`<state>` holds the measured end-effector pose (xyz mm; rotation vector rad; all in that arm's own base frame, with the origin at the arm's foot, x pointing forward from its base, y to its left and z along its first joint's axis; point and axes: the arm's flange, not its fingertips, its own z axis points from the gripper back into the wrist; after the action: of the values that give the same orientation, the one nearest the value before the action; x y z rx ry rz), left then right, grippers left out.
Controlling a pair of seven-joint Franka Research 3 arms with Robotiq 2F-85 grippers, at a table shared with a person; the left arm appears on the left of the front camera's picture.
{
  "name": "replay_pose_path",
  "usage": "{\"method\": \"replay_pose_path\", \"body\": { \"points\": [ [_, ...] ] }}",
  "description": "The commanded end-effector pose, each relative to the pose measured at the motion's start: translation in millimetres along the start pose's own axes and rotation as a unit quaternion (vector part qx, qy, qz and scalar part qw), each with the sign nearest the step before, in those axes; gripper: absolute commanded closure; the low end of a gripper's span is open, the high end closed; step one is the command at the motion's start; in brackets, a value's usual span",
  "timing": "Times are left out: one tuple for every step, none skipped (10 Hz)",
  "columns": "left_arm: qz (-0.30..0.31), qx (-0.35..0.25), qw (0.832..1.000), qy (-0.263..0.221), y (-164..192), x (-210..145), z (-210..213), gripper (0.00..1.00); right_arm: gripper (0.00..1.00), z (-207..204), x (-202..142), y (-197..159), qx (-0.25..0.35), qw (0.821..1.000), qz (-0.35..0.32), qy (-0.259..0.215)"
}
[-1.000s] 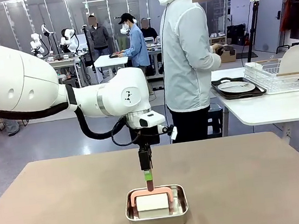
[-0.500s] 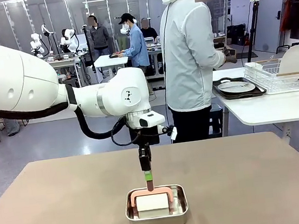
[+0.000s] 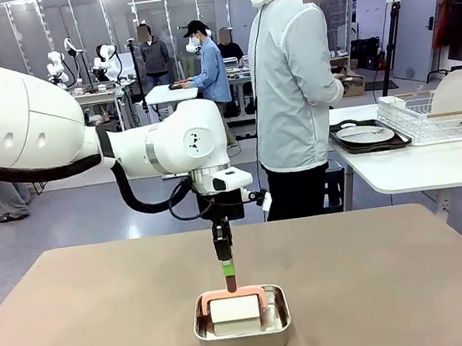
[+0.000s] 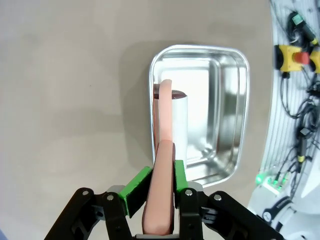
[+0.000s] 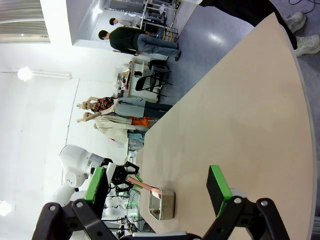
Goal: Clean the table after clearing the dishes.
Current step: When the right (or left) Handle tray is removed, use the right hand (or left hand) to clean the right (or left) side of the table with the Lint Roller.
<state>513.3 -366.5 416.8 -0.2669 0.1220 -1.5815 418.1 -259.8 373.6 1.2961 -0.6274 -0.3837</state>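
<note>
On the taupe table (image 3: 98, 324), near its front edge, stands a small steel pan (image 3: 277, 326) with a white roller (image 3: 235, 310) on a pink handle (image 3: 231, 289). My left gripper (image 3: 228, 276) points straight down over the pan, shut on that handle. In the left wrist view its green pads (image 4: 136, 183) clamp the pink handle (image 4: 163, 130) above the pan (image 4: 227, 110). My right gripper (image 5: 157, 186) is open with nothing between its fingers, far from the pan (image 5: 161, 205). The dishes are on the white side table: a plate on a dark tray (image 3: 367, 134) and a plate (image 3: 452, 95) in the rack.
A person in a light jacket (image 3: 292, 89) stands beyond the far edge, turned toward the white side table (image 3: 420, 167) with its wire rack (image 3: 427, 119). Cables and a stop button (image 4: 295, 55) lie past the table's edge near the pan.
My left gripper has closed its fingers on the pink handle, and the roller sits slightly higher in the pan. The right gripper stays open.
</note>
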Motion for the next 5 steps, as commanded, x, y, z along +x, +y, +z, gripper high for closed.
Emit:
{"method": "replay_pose_path", "body": {
  "points": [
    [0.039, 0.018, 0.998, -0.05, -25, -28, 39, 1.0, 0.0, 1, -2, 3, 0.001, 1.0, 0.005, 0.006],
    [0.065, 0.019, 0.993, -0.092, -38, -41, 56, 1.0, 0.0, 1, -2, 3, 0.001, 1.0, 0.005, 0.006],
    [0.109, 0.02, 0.983, -0.147, -52, -61, 75, 1.0, 0.0, 1, -2, 3, 0.001, 1.0, 0.005, 0.006],
    [0.176, 0.046, 0.966, -0.182, -64, -89, 90, 1.0, 0.0, 1, -2, 3, 0.001, 1.0, 0.005, 0.006],
    [0.25, 0.052, 0.937, -0.239, -72, -123, 97, 1.0, 0.0, 1, -2, 3, 0.001, 1.0, 0.005, 0.006]
  ]
}}
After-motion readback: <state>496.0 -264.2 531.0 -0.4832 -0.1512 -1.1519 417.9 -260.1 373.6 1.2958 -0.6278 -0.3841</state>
